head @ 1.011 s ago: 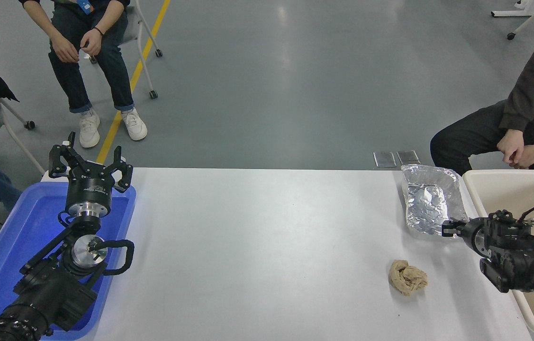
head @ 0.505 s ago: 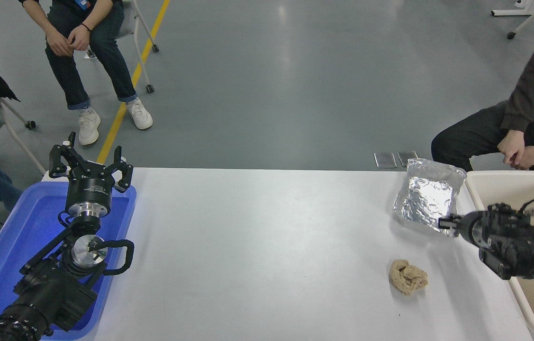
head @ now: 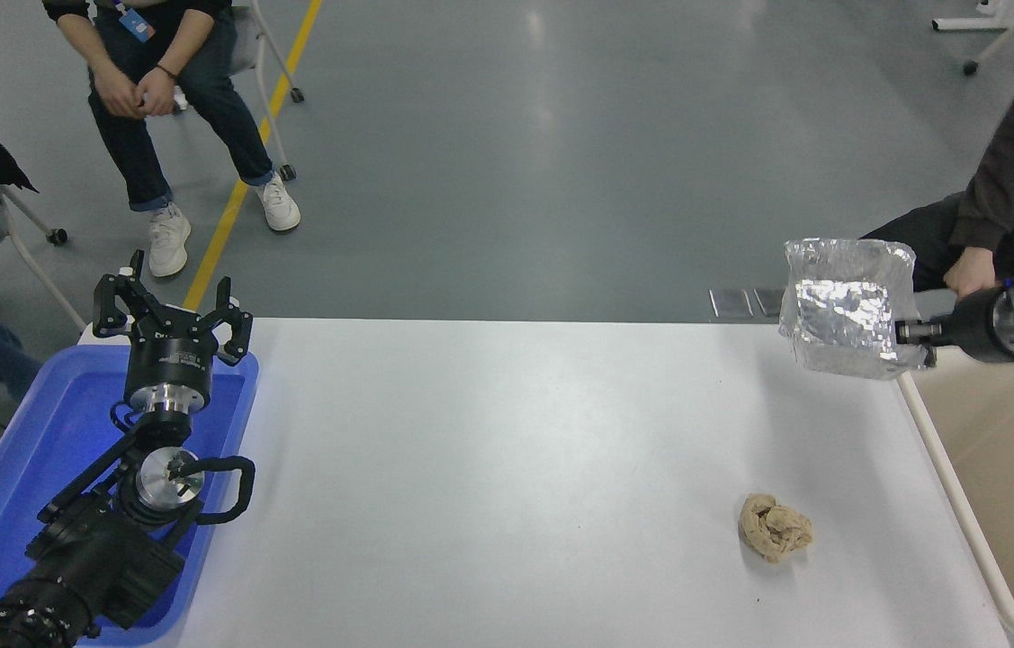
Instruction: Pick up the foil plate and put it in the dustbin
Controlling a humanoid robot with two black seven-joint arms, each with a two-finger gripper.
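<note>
The foil plate (head: 844, 306) is a crinkled silver tray, held up in the air and tilted on edge above the table's far right corner. My right gripper (head: 913, 335) is shut on its right rim and comes in from the right edge. The dustbin (head: 956, 490), a large cream plastic bin, stands just right of the table, below and to the right of the plate. My left gripper (head: 172, 310) is open and parked at the lower left above the blue tray.
A crumpled tan paper wad (head: 775, 527) lies on the white table (head: 507, 468) near the front right. A blue tray (head: 12, 477) sits at the left edge. People sit at the far left and far right, one close behind the bin.
My right gripper has lifted the foil plate off the table, up and slightly right toward the bin, tilting it upright. The left arm has not moved.
</note>
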